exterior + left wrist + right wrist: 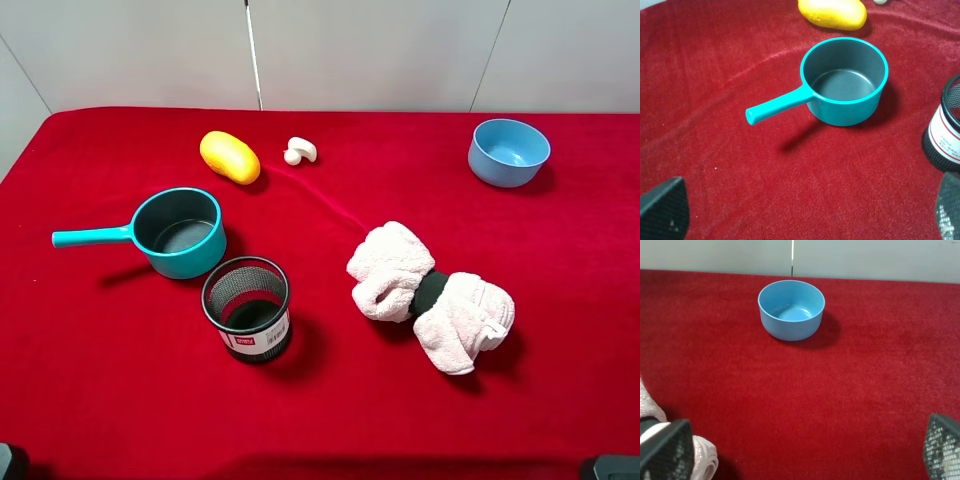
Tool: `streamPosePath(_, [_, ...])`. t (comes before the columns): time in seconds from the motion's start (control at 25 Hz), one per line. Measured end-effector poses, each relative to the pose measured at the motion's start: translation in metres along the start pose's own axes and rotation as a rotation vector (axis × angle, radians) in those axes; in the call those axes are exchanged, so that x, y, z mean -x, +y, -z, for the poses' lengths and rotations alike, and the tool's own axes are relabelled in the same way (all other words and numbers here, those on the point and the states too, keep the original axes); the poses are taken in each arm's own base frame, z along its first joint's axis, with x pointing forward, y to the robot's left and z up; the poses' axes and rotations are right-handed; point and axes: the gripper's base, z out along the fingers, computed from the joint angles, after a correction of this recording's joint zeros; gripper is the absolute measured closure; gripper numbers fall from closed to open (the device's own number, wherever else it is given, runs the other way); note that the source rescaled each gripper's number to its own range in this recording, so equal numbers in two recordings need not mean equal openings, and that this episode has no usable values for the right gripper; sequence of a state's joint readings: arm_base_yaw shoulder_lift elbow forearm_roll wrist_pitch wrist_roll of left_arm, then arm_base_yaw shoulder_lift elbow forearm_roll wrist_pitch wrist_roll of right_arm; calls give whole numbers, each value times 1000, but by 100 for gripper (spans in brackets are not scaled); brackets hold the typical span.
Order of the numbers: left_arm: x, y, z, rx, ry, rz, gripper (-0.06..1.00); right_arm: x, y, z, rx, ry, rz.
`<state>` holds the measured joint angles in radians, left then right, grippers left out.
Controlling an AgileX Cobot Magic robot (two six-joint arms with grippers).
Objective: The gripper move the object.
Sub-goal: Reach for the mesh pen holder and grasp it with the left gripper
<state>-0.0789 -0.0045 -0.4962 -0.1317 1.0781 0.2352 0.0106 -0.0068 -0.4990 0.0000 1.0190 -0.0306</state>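
The black wire-mesh pen cup (247,308) with a white-and-red label stands upright on the red cloth, just in front of the teal saucepan (180,232). In the left wrist view the cup (945,135) shows only partly, at the frame's edge. My left gripper (805,220) is open and empty, its fingertips (662,210) wide apart, well short of the saucepan (845,82) and the cup. My right gripper (804,455) is open and empty, its fingertips (942,447) wide apart over bare cloth. In the exterior view only dark corners of the arms show at the bottom.
A light blue bowl (508,152) stands at the back right and also shows in the right wrist view (791,310). A rolled pink towel with a black band (430,297) lies right of centre. A yellow fruit (230,157) and a small white piece (300,151) lie at the back.
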Motion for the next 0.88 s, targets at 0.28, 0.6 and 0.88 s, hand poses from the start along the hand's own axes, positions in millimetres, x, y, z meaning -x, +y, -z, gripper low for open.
streamPosePath(0.28, [0,0,0,0,0,0,-4,0,0,0,0,0,0])
streamPosePath(0.6, [0,0,0,0,0,0,-4,0,0,0,0,0,0])
streamPosePath(0.88, [0,0,0,0,0,0,-4,0,0,0,0,0,0])
